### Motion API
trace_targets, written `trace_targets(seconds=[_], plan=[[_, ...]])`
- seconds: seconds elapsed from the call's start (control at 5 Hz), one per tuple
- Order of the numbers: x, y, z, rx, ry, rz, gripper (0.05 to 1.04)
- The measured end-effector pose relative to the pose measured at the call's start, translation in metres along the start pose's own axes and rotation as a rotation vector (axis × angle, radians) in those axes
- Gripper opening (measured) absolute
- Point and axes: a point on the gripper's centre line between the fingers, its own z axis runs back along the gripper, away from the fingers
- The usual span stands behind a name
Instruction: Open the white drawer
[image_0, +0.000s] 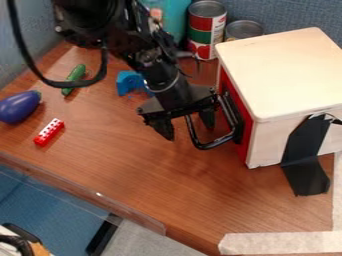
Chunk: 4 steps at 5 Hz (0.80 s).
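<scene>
Up against the pale box's red front, on the side facing the vegetables, that's where the action is! Camera view, then: the gripper hangs just beside the box, fingers spread, nothing pinched between them that I can make out, and the black handle loops out right under it. One side of that loop seems to pass between the fingertips; whether they touch it, I can't tell. And the drawer itself? It sits in the box behind that red front, and it looks shut.

So how will it handle? The loop looks stiff and hard, perhaps a touch slippery, but sturdy, nothing fragile here. Take it by the outer bar, farthest from the box, near the middle, and draw straight away from the front; a sideways tug could jam the drawer. It should be fairly light to slide. Black tape runs from the box's near side onto the table, probably enough to anchor it against the pull.
</scene>
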Motion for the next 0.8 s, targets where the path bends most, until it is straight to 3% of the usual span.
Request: trace_targets(seconds=[0.2, 0.6, 0.8], plan=[[-0.003, 0.006, -0.012, 0.024, 0.015, 0.025, 0.875], [-0.011, 0.018, -0.015, 0.068, 0.018, 0.01, 0.292], [-0.009, 0.031, -0.004, 0.083, -0.001, 0.047, 0.169]])
